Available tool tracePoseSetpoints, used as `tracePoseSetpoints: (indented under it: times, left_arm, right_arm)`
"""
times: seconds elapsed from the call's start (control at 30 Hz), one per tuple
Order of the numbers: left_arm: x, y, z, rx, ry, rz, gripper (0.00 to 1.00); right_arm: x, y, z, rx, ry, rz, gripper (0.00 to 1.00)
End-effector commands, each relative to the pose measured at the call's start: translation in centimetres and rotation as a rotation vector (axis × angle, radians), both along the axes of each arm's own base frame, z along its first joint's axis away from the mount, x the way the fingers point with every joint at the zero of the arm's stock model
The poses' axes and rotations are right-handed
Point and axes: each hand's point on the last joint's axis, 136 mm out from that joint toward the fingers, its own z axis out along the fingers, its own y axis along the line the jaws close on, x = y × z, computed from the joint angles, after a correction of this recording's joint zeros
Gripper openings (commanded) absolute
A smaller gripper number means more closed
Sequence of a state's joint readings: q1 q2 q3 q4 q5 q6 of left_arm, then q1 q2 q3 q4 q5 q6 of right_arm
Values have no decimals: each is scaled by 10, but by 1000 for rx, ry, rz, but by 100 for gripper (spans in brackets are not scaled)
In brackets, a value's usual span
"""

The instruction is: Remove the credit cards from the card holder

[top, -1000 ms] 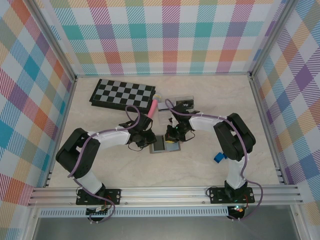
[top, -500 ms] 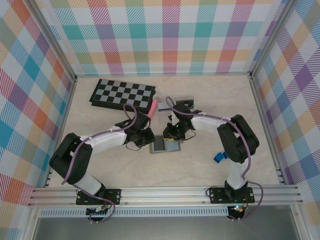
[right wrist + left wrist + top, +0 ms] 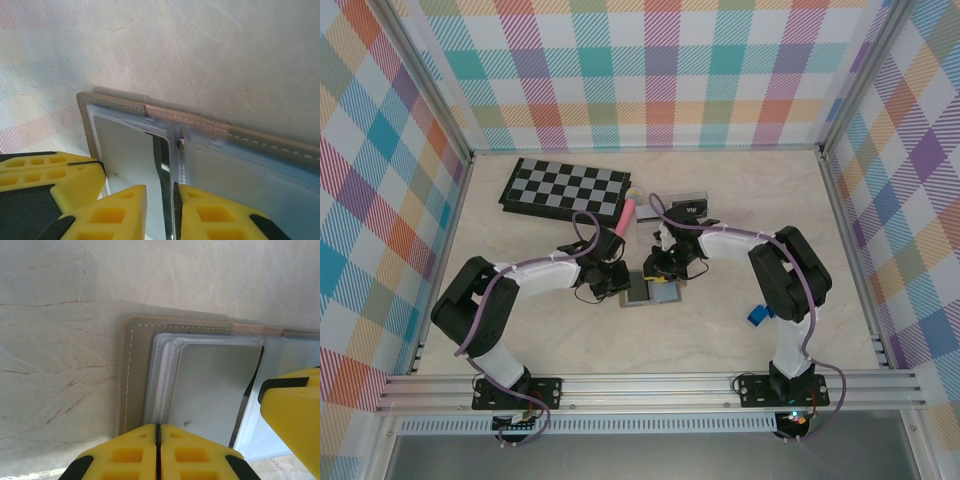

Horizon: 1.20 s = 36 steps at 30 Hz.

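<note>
At the far left of your tabletop (image 3: 550,330) lies a checkerboard (image 3: 565,187), with a pink stick (image 3: 629,213) just off its right end, both well behind the work. Your left gripper (image 3: 617,281) reaches in low from the left to the left panel of the card holder (image 3: 638,292), which lies open and flat mid-table. In the left wrist view that gripper (image 3: 157,427) has its yellow fingers pressed together with no gap, sitting at the near edge of the card holder (image 3: 125,375), over the clear sleeves. You cannot tell from here whether they pinch that edge or only press on it. The credit cards cannot be made out as separate things; the sleeves look pale and glossy. Your right gripper (image 3: 665,269) comes down at the card holder's fold from behind. In the right wrist view its fingers (image 3: 120,215) are narrowed to a slim gap around a thin dark-edged leaf (image 3: 162,160) that stands up from the fold. Whether that leaf is a card or a sleeve cannot be told. The same leaf (image 3: 247,395) rises at a slant in the left wrist view. A small blue object (image 3: 758,315) lies on the tabletop well to the right.
</note>
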<state>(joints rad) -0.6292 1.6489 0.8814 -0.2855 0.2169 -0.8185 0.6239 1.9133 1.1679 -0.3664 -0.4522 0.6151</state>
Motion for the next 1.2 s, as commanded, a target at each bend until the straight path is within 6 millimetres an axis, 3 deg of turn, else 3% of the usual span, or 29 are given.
tracePoseSetpoints:
  times: [0.0,0.3,0.63,0.8,0.93,1.17]
  left_arm:
    - [3,3,-4,13,16,8,7]
    - [-1,5,-12,28,42,5,6]
    - [-2,6,-14,34,52,3,6]
    - [-2,16,-9,76,39,2,11]
    - [-1,21,-4,81,26,7,13]
    - [0,21,-5,75,28,8,11]
  right_arm:
    - [-1,7,-1,14,10,31,20]
    - [-2,4,-7,-13,15,32,20]
    - [-3,12,-3,35,19,52,7]
    - [0,-5,-4,-59,-19,24,0]
    - [0,-20,-7,-140,-31,22,0]
    - [0,-29,-7,-189,-42,24,0]
